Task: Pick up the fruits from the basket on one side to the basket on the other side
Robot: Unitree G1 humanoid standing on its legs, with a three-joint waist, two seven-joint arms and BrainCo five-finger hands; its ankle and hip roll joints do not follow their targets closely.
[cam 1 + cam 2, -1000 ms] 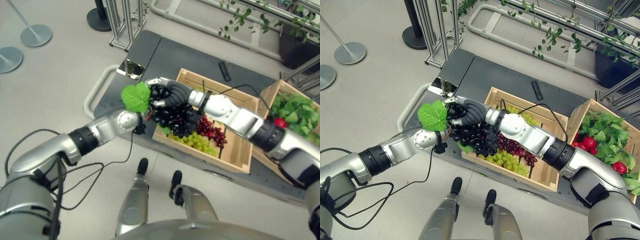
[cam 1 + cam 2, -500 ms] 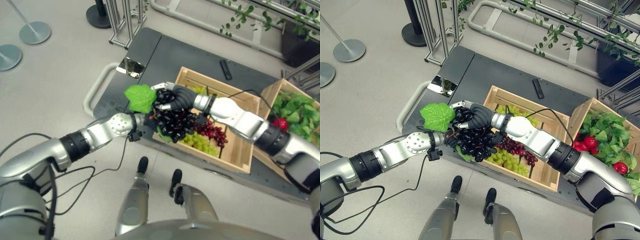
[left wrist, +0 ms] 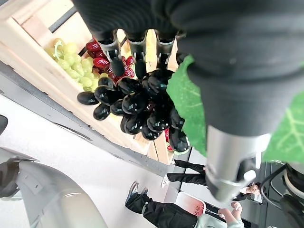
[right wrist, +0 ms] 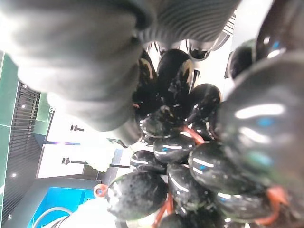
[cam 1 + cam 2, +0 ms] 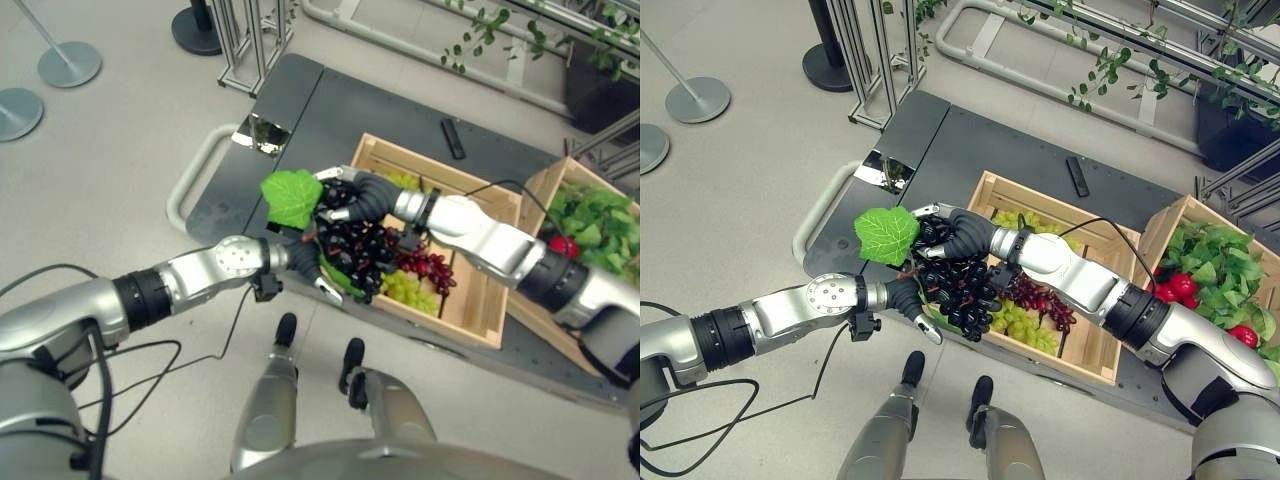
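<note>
Right robot hand (image 5: 958, 235) clutching black grapes (image 5: 962, 285) (leaf attached); left robot hand (image 5: 908, 300) spread beneath.

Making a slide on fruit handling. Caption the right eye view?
Right hand lifts black grapes with a green leaf over a wooden crate, left hand beneath.

1. Right hand (image 5: 958, 233) curled over the black grape bunch (image 5: 962, 284), green leaf (image 5: 886, 235) sticking out to the left.
2. Left hand (image 5: 908, 300) just beneath the bunch, fingers extended.
3. Below them, a wooden crate (image 5: 1095, 360) (green and red grapes inside).
4. Second crate (image 5: 1160, 238) holds leafy greens.
</note>
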